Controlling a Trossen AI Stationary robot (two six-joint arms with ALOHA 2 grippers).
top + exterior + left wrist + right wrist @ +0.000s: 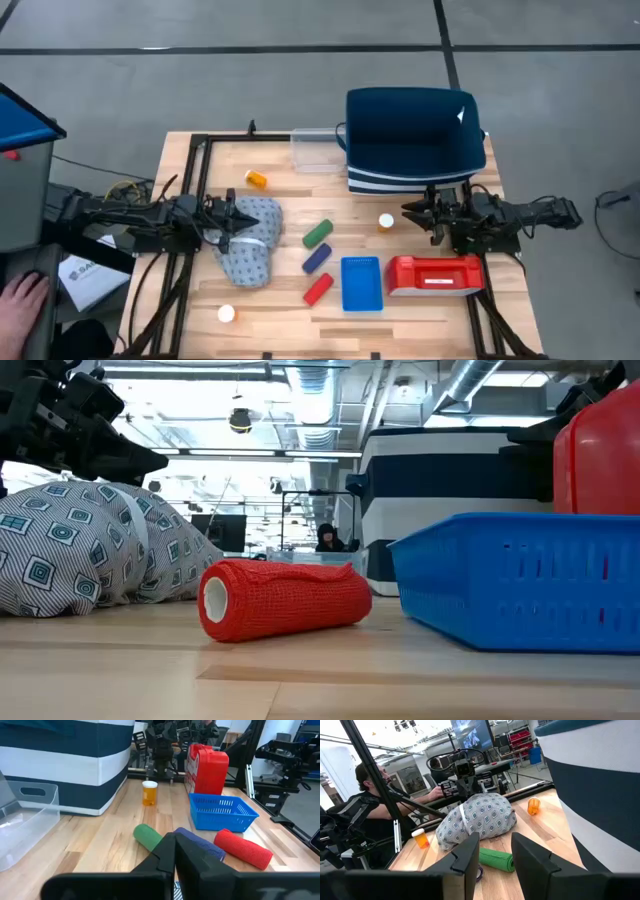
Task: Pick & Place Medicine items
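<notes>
Three orange pill bottles with white caps are on the table. One lies on its side at the far left. One stands upright just left of my right gripper, which is open and empty. The third stands upright near the front edge. My left gripper is shut and hangs over a patterned grey pouch. In the low view it stands just above the pouch.
Green, blue and red rolls lie mid-table beside a blue basket. A red case sits by my right arm. A navy bin and a clear container stand at the far edge. A person's hand shows at the left.
</notes>
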